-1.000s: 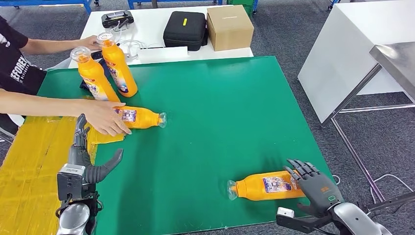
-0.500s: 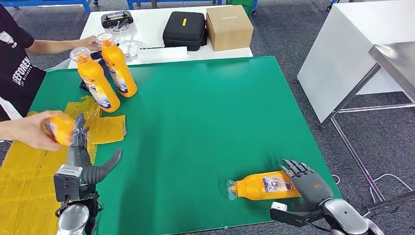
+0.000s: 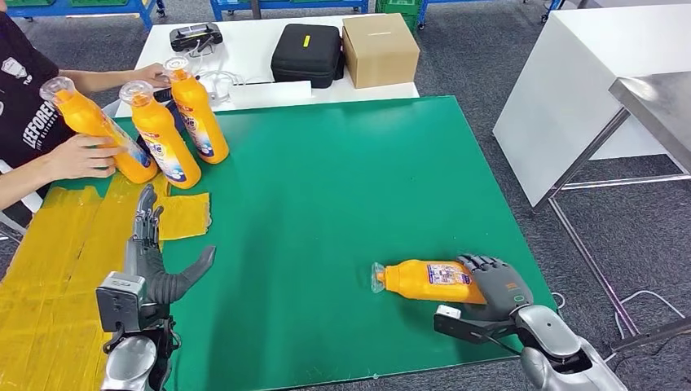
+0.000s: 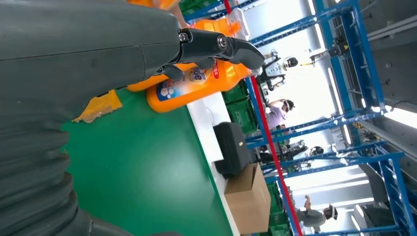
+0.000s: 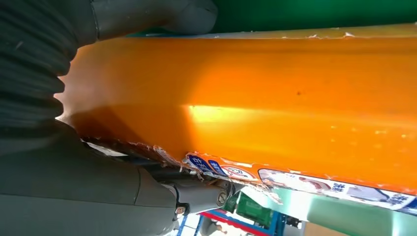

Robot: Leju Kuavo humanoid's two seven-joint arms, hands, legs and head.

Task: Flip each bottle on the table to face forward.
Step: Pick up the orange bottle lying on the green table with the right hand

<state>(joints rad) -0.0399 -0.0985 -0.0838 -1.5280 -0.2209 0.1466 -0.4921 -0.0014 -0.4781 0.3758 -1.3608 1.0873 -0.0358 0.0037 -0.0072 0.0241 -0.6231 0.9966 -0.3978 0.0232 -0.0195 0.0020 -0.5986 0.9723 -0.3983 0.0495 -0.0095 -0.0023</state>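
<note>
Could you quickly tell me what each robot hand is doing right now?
Left hand: open, holding nothing.
Right hand: gripping the lying orange bottle.

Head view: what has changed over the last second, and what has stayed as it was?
The person's hand lifted the lying bottle off the mat and stood it, tilted, as a third bottle beside the two upright bottles. The right hand closed around the base of the lying bottle, which shifted slightly away from the robot. The left hand stayed open over the mat; the black case and cardboard box did not move.
</note>
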